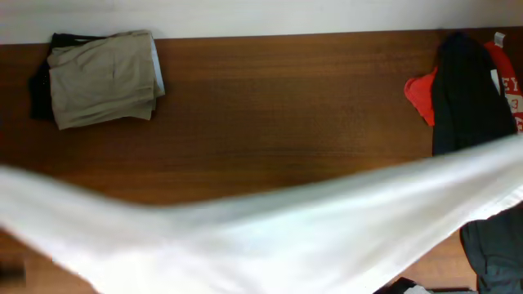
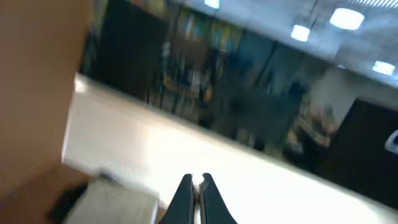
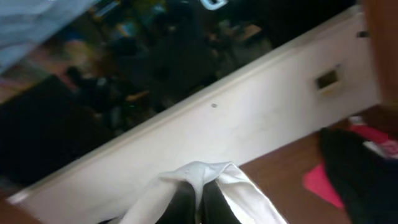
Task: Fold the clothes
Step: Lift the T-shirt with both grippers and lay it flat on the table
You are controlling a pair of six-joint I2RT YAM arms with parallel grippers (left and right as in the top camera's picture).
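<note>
The white T-shirt (image 1: 270,229) hangs stretched and blurred across the front of the overhead view, lifted off the table (image 1: 286,106), with both grippers out of view there. In the right wrist view my right gripper (image 3: 198,186) is shut on a bunched fold of the white T-shirt (image 3: 242,186), which drapes over both fingers. In the left wrist view my left gripper (image 2: 194,182) is shut, with only a thin white sliver between its jaws. Loose black (image 1: 470,90) and red (image 1: 421,94) garments lie at the far right of the table.
A folded khaki garment (image 1: 102,77) lies on a black item (image 1: 39,90) at the back left; it also shows in the left wrist view (image 2: 109,205). A dark grey cloth (image 1: 494,253) sits at the front right. A white wall runs behind the table.
</note>
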